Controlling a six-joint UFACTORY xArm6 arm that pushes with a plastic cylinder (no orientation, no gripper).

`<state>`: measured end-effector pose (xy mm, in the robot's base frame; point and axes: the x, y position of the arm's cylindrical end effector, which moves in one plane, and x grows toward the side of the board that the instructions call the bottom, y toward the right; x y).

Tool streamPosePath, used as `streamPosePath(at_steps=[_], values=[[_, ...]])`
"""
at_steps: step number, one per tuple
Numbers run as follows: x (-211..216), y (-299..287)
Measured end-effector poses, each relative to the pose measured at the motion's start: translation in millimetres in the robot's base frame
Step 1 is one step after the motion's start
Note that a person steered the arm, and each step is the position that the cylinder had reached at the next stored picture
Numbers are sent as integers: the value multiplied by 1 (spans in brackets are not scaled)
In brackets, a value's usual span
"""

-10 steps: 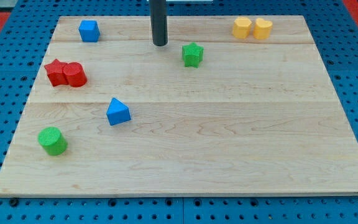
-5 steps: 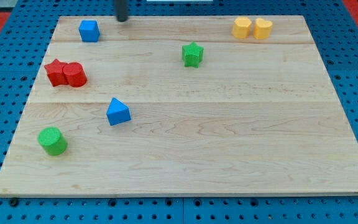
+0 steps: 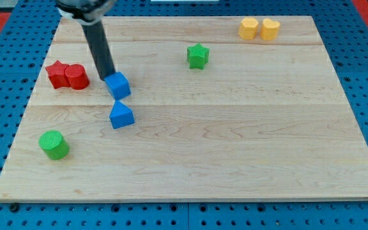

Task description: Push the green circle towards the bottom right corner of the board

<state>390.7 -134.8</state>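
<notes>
Since a moment ago my tip point(image 3: 108, 77) has dragged the blue cube point(image 3: 117, 85) off the far edge. No jaws here. Green circle point(image 3: 54, 144) sits near-left; approach from its far-left side, pushing right-nearward.

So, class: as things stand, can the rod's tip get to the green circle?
Probably yes: my tip touches the blue cube, and the board toward the green circle looks free.
</notes>
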Motion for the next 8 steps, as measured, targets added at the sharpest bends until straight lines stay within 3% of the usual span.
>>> streamPosePath(at_steps=[1,2,3,4,6,7,8], values=[[-14,11],[31,10],[13,4],[23,-42],[81,-113],[138,-117],[154,-95]])
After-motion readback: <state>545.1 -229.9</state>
